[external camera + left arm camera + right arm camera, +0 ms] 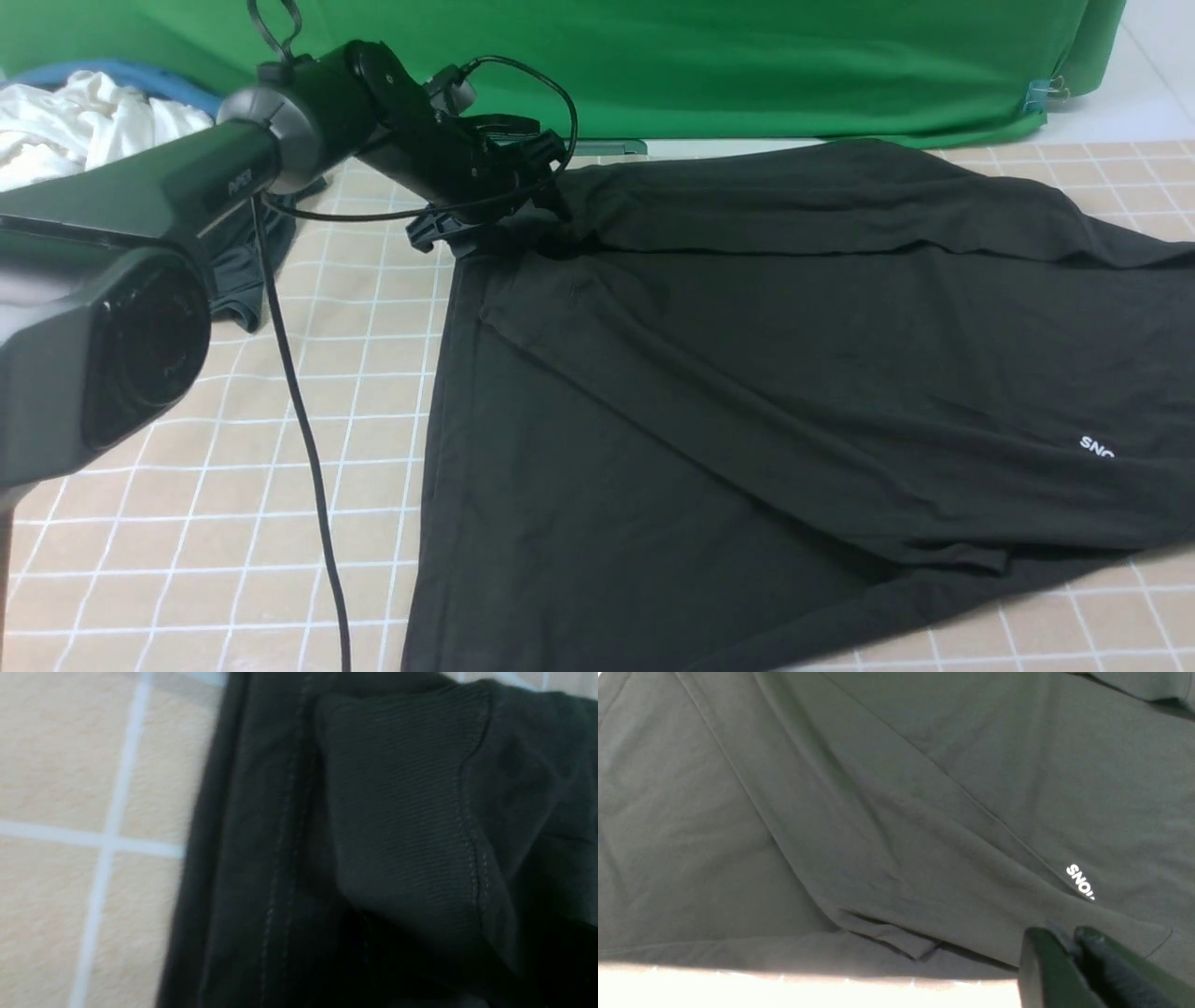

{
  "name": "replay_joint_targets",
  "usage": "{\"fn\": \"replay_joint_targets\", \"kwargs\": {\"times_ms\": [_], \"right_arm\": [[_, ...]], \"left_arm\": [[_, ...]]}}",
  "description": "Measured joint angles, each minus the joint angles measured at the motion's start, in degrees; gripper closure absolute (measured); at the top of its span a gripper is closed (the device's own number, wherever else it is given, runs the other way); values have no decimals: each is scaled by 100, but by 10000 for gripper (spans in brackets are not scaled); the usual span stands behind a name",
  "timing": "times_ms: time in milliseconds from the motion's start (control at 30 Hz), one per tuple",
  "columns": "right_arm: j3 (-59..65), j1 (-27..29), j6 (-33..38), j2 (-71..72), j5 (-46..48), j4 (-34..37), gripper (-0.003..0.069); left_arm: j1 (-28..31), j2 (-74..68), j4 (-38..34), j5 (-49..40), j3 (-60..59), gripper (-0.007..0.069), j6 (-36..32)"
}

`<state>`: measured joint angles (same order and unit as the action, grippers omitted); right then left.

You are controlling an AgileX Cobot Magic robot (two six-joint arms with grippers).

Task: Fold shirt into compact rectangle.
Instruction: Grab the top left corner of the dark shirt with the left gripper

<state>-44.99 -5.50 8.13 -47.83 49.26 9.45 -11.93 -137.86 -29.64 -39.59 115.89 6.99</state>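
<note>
1. The desk [187,467], with its tan grid sheet, carries everything, and a green backdrop [747,65] hangs behind it.
2. The shirt [747,373] sprawls over the middle and right of the desk and runs off the right edge of the front view. It is partly doubled over itself, and long diagonal creases fan across it. I'd say that's because it hasn't been spread flat yet, so this is far from a rectangle.
3. The left arm [140,205] reaches forward to the shirt's far left corner, probably because a fold has to be led from a corner.
4. A white garment [84,121] is heaped at the far left, well clear of the work.
5. A smaller dark garment [238,280] lies under the arm, also aside.
6. The left fingers [448,229] are down at that bunched corner. From here I can't tell whether they're parted or closed, and the wrist view shows only stitched hem beside bare desk.
7. The right fingers [1104,961] are drawn together on nothing, well above the shirt, near its front edge. The creases run straight towards them.
8. Smallest of all, the white lettering [1096,447] is half swallowed by a fold, which tells me that layer overlaps the chest.
</note>
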Motion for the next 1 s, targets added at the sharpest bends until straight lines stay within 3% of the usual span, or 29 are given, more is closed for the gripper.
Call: {"fn": "replay_joint_targets", "kwargs": {"times_ms": [533, 700, 800, 900, 1000], "right_arm": [[0, 0, 0, 0, 0, 0, 567], [0, 0, 0, 0, 0, 0, 567], [0, 0, 0, 0, 0, 0, 567], [0, 0, 0, 0, 0, 0, 567], [0, 0, 0, 0, 0, 0, 567]], "left_arm": [[-195, -112, -214, 1262, -5, 161, -68], [-195, -174, -216, 1619, -5, 273, -68], [-197, -379, -233, 1892, -5, 449, -17], [-188, -457, -272, 1976, 1, 561, 20], [-175, -429, -284, 1889, 1, 580, 20]]}}
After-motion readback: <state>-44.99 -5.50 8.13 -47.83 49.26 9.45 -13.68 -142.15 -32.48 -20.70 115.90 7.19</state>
